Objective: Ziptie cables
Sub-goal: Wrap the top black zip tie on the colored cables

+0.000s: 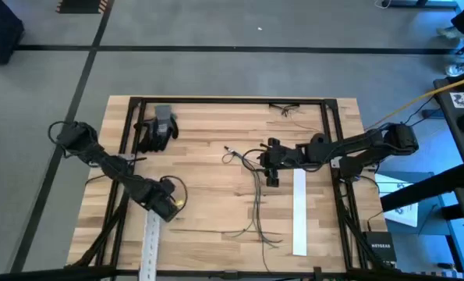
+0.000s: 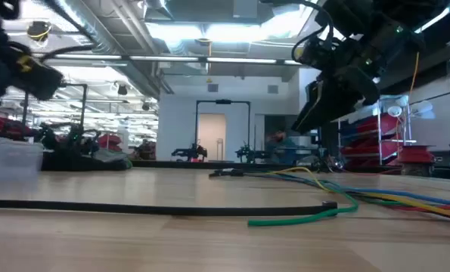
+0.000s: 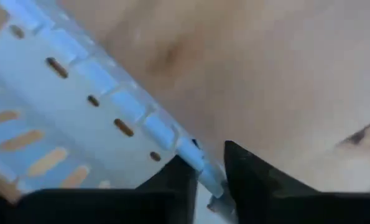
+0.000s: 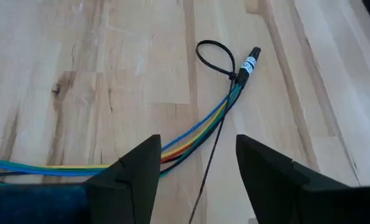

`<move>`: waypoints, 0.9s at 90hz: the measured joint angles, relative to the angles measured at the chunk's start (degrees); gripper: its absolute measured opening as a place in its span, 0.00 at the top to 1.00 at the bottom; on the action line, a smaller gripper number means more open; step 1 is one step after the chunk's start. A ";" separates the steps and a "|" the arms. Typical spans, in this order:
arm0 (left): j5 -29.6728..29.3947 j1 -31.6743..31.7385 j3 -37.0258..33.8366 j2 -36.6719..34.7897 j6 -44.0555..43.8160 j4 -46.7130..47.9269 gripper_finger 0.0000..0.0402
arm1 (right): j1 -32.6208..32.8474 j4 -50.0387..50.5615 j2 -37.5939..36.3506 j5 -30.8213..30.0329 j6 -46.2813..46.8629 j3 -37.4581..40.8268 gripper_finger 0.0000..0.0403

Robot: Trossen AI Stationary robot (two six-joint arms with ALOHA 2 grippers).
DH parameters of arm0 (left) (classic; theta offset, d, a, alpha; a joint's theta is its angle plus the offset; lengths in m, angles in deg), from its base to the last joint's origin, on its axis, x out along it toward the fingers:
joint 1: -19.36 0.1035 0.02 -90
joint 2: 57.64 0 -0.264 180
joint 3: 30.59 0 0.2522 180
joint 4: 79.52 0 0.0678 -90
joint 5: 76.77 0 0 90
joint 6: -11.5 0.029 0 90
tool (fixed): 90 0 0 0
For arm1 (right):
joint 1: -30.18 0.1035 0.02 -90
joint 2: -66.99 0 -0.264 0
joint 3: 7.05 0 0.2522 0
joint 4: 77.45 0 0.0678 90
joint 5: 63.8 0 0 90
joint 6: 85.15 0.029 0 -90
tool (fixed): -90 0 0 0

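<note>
The cables are thin blue, yellow, red and green strands bunched together, lying on the wooden table. A black zip tie is looped round them next to a small black plug. My right gripper hovers open over the bunch, one finger on each side, raised off the table. My left gripper is at the near left, shut on the far end of a white slotted strip. My left gripper pinches the strip's raised side wall between its two fingers, at the strip's far end. The fingers come from above, slanting down. The strip's near part lies along the table.
A second white strip lies right of the cables. Dark gloves sit at the far left, and loose black ties at the far edge. A long black strand lies across the near table. A dark frame borders the top.
</note>
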 joint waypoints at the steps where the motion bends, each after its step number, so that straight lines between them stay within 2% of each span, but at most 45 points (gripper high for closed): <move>1: -0.29 0.47 0.00 0.00 1.32 -0.07 0.94 | -0.01 0.03 0.00 0.00 0.00 0.00 0.50; 7: -1.48 3.53 0.04 0.00 9.72 -0.27 0.97 | -0.29 0.10 0.00 0.02 0.02 0.00 0.50; 22: -2.53 12.36 0.22 0.09 30.09 -3.03 0.98 | -0.84 -0.19 0.07 1.52 0.12 0.00 0.50; 39: -2.68 21.00 0.39 0.15 49.37 -14.52 0.98 | -2.98 -3.68 3.41 1.89 1.49 0.00 0.50; 53: -3.50 25.96 0.40 0.15 54.31 -18.31 0.93 | -6.45 -4.23 8.63 2.19 1.99 0.02 0.50; 67: -3.60 28.51 0.40 0.15 56.93 -18.25 0.85 | -9.98 -4.21 12.22 6.08 2.21 -0.02 0.51; 81: -3.44 29.51 0.42 0.15 58.88 -18.82 0.77 | -12.42 -4.05 13.44 7.79 2.19 -0.09 0.64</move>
